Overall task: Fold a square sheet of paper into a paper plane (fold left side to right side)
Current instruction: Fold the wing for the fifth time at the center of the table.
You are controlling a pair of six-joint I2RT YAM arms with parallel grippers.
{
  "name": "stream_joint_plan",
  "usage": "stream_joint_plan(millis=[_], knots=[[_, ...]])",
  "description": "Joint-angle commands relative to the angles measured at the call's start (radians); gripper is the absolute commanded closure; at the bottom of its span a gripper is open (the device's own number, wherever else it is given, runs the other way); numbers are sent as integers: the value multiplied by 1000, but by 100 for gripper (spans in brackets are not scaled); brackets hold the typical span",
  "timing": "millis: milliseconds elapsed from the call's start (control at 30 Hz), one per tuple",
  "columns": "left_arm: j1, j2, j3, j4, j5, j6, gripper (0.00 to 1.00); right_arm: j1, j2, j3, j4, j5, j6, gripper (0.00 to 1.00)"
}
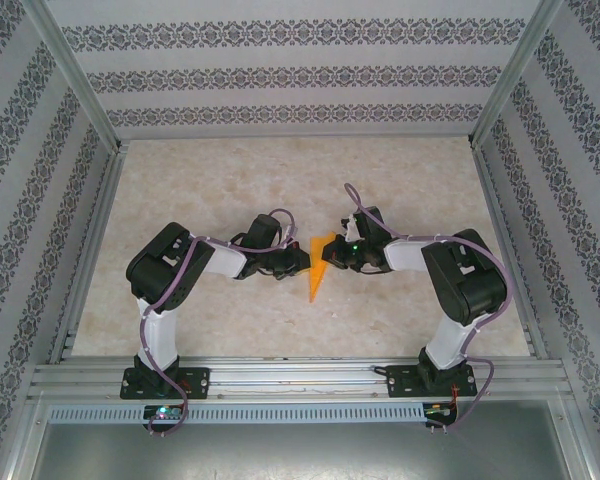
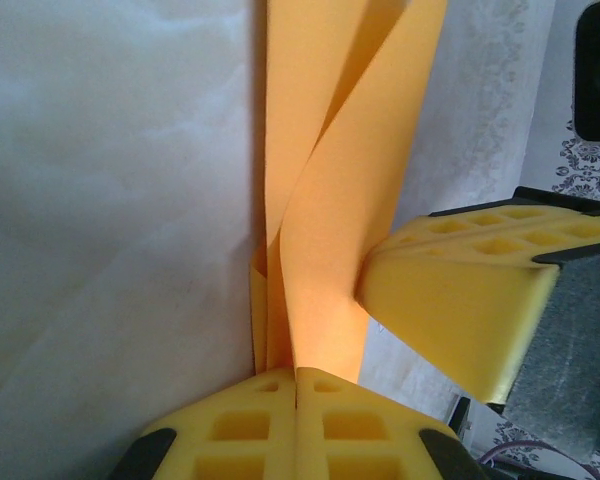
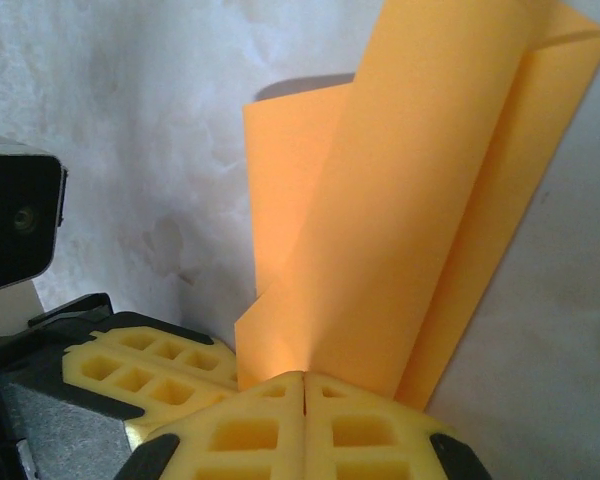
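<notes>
Centrally, pale marbled tabletop (image 1: 230, 180), patterned walls (image 1: 280, 70), left fingers (image 2: 230, 430) and right fingers (image 3: 240, 435) clenched on folded orange paper (image 1: 320, 268)

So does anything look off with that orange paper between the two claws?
Slightly. The folded orange paper, pinched by the left claw and the right claw, isn't lying flat: its layers splay apart past both claws' tips instead of sitting creased together. No tear or spill visible.
</notes>
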Motion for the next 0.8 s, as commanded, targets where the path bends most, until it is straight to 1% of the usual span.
stream_joint_plan(millis=[0,433,633,767], knots=[[-9,88,11,-47,-119,32,100,11,17,15,-24,15,-16,100],[-9,95,12,-48,-114,28,100,10,30,17,-75,43,-23,100],[-9,91,10,-38,-108,29,100,8,34,20,-152,76,-23,100],[-9,50,8,-52,-109,51,94,4,39,7,-186,95,-21,100]])
